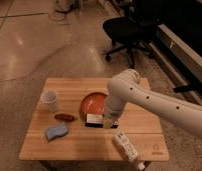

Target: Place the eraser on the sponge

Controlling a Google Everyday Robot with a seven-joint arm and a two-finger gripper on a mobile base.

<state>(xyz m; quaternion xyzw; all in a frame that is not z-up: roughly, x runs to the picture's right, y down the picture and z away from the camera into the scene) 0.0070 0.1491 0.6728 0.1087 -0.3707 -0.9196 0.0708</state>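
Observation:
The eraser [95, 120], black with a white face, is at mid-table just below the orange bowl, at the tip of my gripper [108, 121]. My white arm [144, 97] reaches in from the right and comes down onto it. Whether the eraser rests on the wood or is lifted, I cannot tell. The light blue sponge [56, 131] lies on the table's front left, well to the left of the eraser and apart from it.
An orange bowl [94, 103] sits at the table's centre, partly behind my arm. A white cup [50, 100] stands at the left, a small dark red oblong thing [64, 117] beside the sponge. A white printed carton [126, 147] lies near the front right edge. An office chair [126, 30] stands behind the wooden table [79, 149].

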